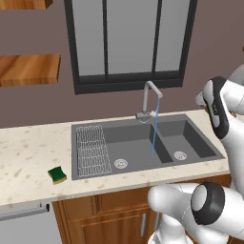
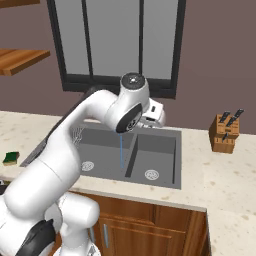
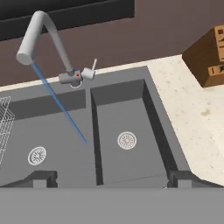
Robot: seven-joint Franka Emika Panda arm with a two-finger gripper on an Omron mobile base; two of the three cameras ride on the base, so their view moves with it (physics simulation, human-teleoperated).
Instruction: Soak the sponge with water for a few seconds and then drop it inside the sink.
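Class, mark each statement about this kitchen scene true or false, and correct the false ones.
1. The sponge lies on the counter left of the sink. True.
2. Water runs from the faucet. True.
3. The tool is holding the sponge. False: its fingers stand wide apart above the sink with nothing between them.
4. The wire rack sits in the right basin. False: it sits at the left side of the left basin.
5. A knife block stands on the counter right of the sink. True.
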